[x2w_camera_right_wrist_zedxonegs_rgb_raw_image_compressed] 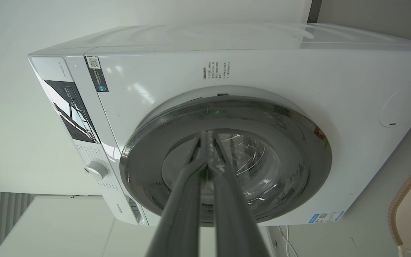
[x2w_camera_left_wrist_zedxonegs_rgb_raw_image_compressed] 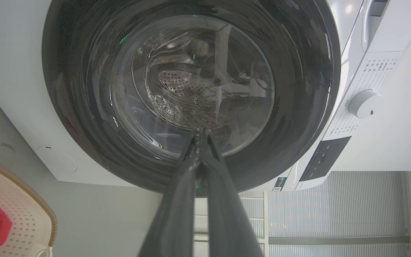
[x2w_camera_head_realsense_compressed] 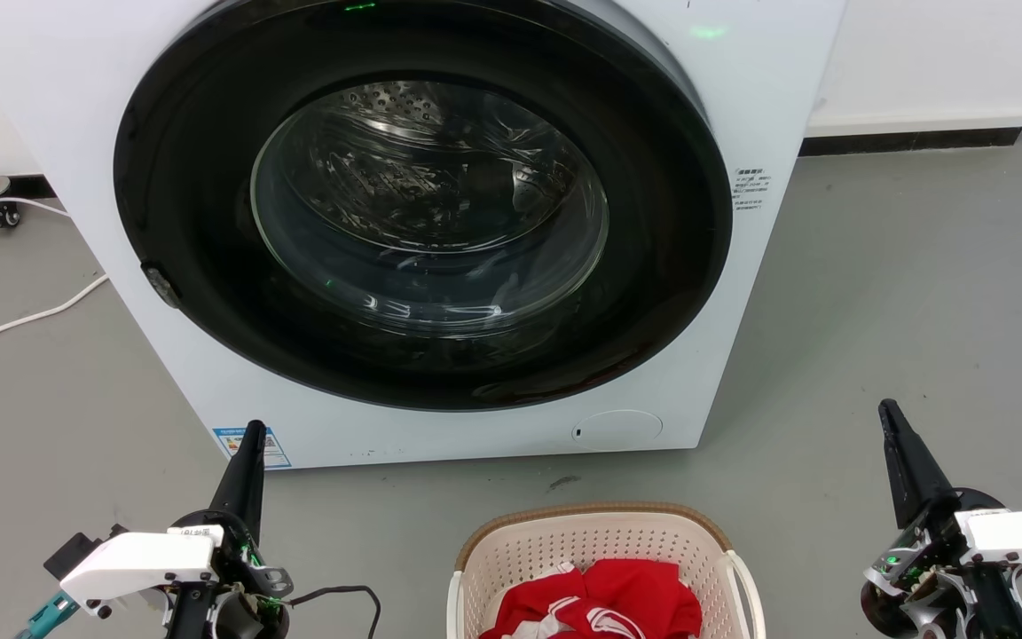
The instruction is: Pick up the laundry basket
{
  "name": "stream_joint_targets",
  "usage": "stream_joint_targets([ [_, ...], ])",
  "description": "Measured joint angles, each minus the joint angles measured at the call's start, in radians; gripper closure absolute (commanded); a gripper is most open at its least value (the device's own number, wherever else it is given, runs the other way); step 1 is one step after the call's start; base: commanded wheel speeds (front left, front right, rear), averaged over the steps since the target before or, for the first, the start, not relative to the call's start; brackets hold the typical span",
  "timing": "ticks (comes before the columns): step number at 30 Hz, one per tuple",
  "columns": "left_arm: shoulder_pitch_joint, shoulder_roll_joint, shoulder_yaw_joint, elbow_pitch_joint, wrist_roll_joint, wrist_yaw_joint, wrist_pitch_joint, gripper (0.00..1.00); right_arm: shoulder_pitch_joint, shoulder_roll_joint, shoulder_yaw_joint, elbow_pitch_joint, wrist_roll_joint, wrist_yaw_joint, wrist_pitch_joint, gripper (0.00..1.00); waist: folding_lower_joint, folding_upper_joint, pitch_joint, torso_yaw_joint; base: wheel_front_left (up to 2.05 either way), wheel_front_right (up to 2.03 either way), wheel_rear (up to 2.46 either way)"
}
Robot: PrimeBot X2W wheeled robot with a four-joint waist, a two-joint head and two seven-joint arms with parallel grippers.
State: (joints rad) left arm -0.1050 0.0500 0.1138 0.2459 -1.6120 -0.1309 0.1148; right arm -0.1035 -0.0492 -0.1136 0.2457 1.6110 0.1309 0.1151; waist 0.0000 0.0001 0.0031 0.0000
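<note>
The laundry basket [x2w_camera_head_realsense_compressed: 511,550] stands on the floor at the bottom middle of the head view: cream perforated plastic, brown woven-look rim, white loop handles, red clothing [x2w_camera_head_realsense_compressed: 604,603] inside. Its rim also shows in the left wrist view [x2w_camera_left_wrist_zedxonegs_rgb_raw_image_compressed: 30,200] and the right wrist view [x2w_camera_right_wrist_zedxonegs_rgb_raw_image_compressed: 403,192]. My left gripper [x2w_camera_head_realsense_compressed: 254,428] is to the basket's left, shut and empty, fingers pointing at the washing machine. My right gripper [x2w_camera_head_realsense_compressed: 885,406] is to the basket's right, also shut with nothing in it. In both wrist views the fingertips [x2w_camera_left_wrist_zedxonegs_rgb_raw_image_compressed: 200,132] [x2w_camera_right_wrist_zedxonegs_rgb_raw_image_compressed: 205,134] meet. Neither gripper touches the basket.
A white front-loading washing machine [x2w_camera_head_realsense_compressed: 742,106] with a closed dark round door [x2w_camera_head_realsense_compressed: 422,204] stands just behind the basket. A white cable [x2w_camera_head_realsense_compressed: 23,319] lies on the grey floor at the left. A white wall base [x2w_camera_head_realsense_compressed: 919,120] runs at the back right.
</note>
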Motion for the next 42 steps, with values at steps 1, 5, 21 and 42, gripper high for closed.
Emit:
stream_joint_targets([
  [1,0.0,0.0,0.0,0.0,0.0,0.0,0.0,1.0,0.0,0.0,0.0,0.0,0.0,0.0,0.0,1.0,0.0,0.0,0.0,0.0,0.0,0.0,0.0],
  [5,0.0,0.0,0.0,0.0,0.0,0.0,0.0,1.0,0.0,0.0,0.0,0.0,0.0,0.0,0.0,1.0,0.0,0.0,0.0,0.0,0.0,0.0,0.0],
  [21,0.0,0.0,0.0,0.0,0.0,0.0,0.0,1.0,0.0,0.0,0.0,0.0,0.0,0.0,0.0,1.0,0.0,0.0,0.0,0.0,0.0,0.0,0.0],
  [42,0.044,-0.006,-0.005,0.021,0.046,0.0,-0.034,0.0,0.047,0.003,0.001,0.031,-0.053,0.0,-0.034,0.0,0.0,0.0,0.001,0.0,0.0,0.0,0.0],
])
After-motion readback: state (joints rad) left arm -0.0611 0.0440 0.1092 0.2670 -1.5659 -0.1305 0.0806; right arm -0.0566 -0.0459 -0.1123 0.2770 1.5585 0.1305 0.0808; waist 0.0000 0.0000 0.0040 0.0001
